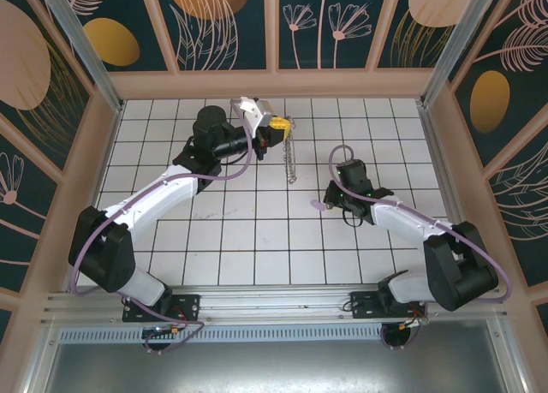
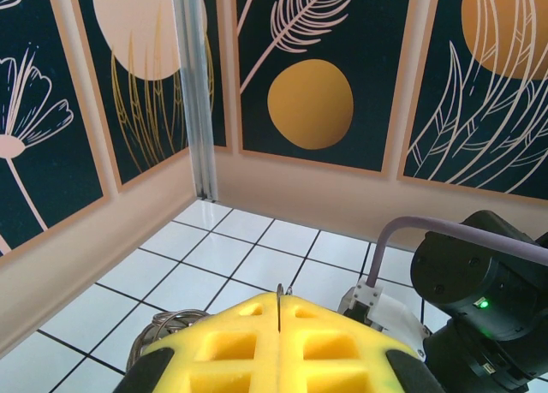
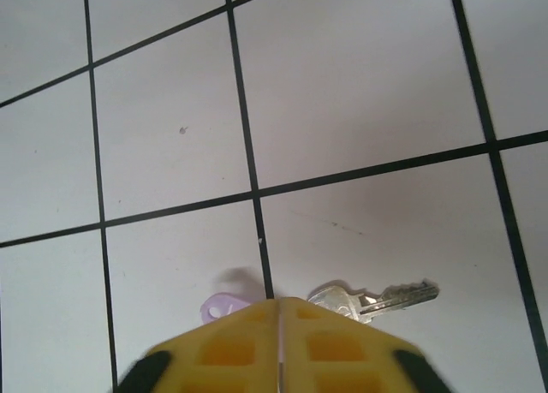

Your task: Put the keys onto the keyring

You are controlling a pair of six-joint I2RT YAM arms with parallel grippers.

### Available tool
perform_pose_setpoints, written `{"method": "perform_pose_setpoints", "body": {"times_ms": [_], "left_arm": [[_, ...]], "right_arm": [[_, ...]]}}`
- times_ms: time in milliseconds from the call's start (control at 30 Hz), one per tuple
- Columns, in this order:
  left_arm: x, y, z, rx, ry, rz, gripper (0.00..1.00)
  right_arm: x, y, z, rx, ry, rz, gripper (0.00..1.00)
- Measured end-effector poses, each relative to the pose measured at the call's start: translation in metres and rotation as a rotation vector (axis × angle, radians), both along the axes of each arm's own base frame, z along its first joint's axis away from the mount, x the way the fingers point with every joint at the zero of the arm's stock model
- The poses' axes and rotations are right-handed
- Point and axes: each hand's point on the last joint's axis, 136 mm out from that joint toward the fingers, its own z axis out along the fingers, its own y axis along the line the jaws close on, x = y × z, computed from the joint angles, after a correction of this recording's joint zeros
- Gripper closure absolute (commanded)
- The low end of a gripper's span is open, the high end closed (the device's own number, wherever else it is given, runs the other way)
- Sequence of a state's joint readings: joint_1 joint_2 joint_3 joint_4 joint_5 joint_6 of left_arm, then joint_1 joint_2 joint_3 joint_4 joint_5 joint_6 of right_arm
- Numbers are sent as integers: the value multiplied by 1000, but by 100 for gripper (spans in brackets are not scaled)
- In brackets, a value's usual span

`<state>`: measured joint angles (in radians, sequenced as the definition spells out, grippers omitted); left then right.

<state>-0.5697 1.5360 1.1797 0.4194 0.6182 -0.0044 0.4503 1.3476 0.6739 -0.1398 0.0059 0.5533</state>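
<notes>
Yellow pads, right end effector: drawn together, no visible gap at the seam. The tips sit at the head of the key. Whether the key is pinched or only lies under the tips cannot be told.
Key: silver, looks to lie flat on the white-tiled surface. Its shaft sticks out to one side of the pads and a lilac tab to the other. It is well apart from the keyring, on the right arm's side of it.
Left end effector: pads together, clamped on a thin wire of the keyring that pokes up through the seam.
Keyring: dark loops bunch just beside the left pads. Silvery chain links trail from it toward the arm bases.
Step in hand (judgement): securing the key; threading not yet begun.
Doing it well: get a firm pinch on the head and leave its eye uncovered if possible. Lift straight and check the key does not swivel. Carry it slowly to the keyring and line the eye up with the wire's free end.
Risk: a thin flat key may slip from soft pads or skid on the tile.
</notes>
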Motion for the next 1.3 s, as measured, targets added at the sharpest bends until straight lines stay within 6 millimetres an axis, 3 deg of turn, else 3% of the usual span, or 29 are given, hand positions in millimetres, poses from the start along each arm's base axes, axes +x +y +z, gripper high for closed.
{"method": "perform_pose_setpoints", "body": {"times_ms": [167,667,800,1033,1300], "left_arm": [[0,0,0,0,0,0,100],[1,0,0,0,-1,3,100],[1,0,0,0,0,6,100],[2,1,0,0,0,11,100],[1,3,-1,1,1,19,100]], "right_arm": [[-6,2,-16,-2,62,6,68],[-26,8,-54,13,212,35,68],[-24,8,-55,13,213,32,69],[0,9,-51,18,189,36,69],[35,13,-27,43,80,29,67]]}}
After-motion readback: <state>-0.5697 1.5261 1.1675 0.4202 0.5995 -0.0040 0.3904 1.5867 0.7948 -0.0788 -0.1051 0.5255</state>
